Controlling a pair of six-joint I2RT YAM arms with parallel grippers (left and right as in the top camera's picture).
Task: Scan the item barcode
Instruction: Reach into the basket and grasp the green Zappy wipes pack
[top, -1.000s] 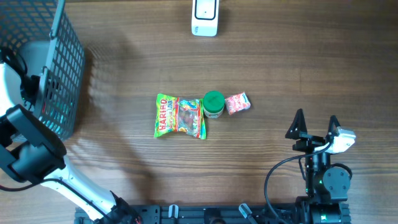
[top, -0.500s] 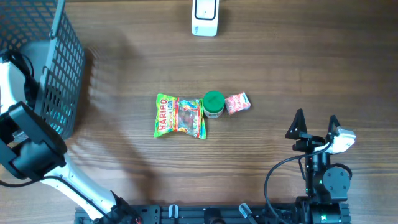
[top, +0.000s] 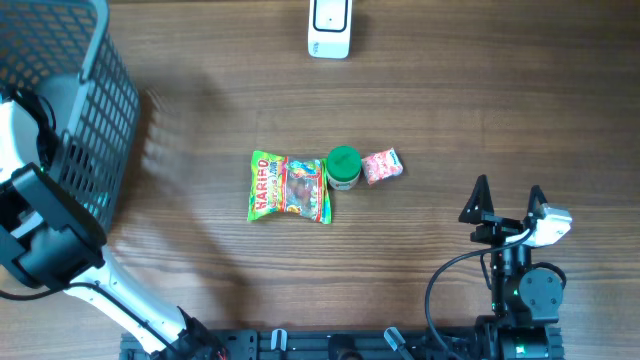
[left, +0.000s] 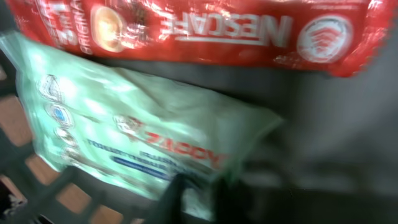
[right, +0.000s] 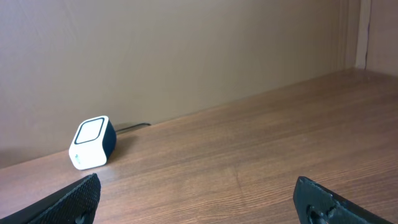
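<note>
jaws of the left gripper are shut down to almost nothing, pinched on the lower edge of a pale green packet. wrist view is blurred, so the depth of the bite can't be read. the packet lies inside the basket at the table's far left, partly under a red nescafe packet, with basket mesh showing beneath it.

right gripper: jaws spread wide, nothing between them, parked at the near right of the table and pointed toward the scanner.

also on the table, mid-field and untouched: haribo bag, green-lidded jar touching its right edge, pink packet just beside the jar.

step in hand (judgement): pick-up of the item from the basket, grip just made, lift not yet begun. scan itself not started; the scanner sits at the far edge, well apart from the basket.

next move calls for: a straight lift out of the basket, slow enough that the thin edge grip holds and the red packet slides off rather than coming along. then carry to the scanner and turn the packet so its barcode faces the window. barcode position not visible from here.
</note>
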